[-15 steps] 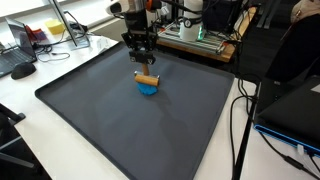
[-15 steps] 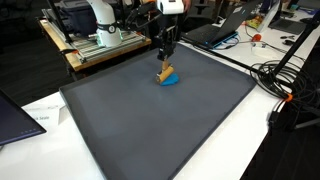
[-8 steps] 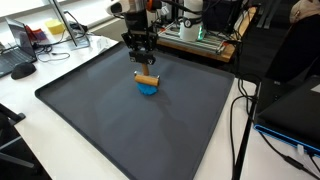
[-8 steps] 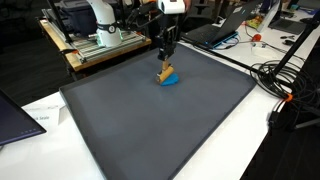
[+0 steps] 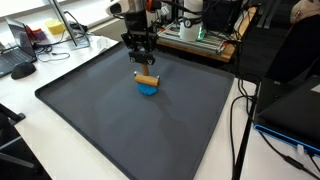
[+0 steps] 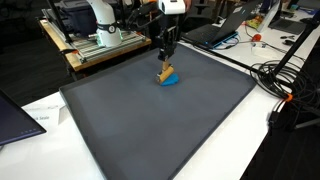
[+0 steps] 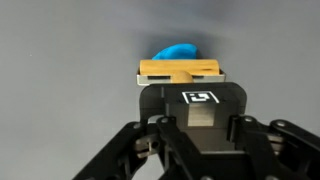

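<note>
A small wooden roller (image 5: 147, 79) rests tilted on a blue rounded piece (image 5: 148, 89) near the far side of a dark grey mat (image 5: 120, 130). My gripper (image 5: 144, 66) points straight down onto the roller, jaws shut on its handle. In the other exterior view the gripper (image 6: 165, 62) stands over the roller (image 6: 165, 73) and the blue piece (image 6: 172, 80). The wrist view shows the wooden roller (image 7: 180, 69) right at my gripper (image 7: 190, 88), with the blue piece (image 7: 178, 51) just beyond it. The front finger hides where the pads meet the wood.
A bench of electronics (image 5: 195, 35) stands behind the mat. A keyboard (image 5: 20, 68) and a yellow box (image 5: 55, 30) sit off one side. Cables (image 5: 245, 130) hang at the other edge. A laptop (image 6: 10, 115) and cables (image 6: 285, 85) flank the mat (image 6: 150, 130).
</note>
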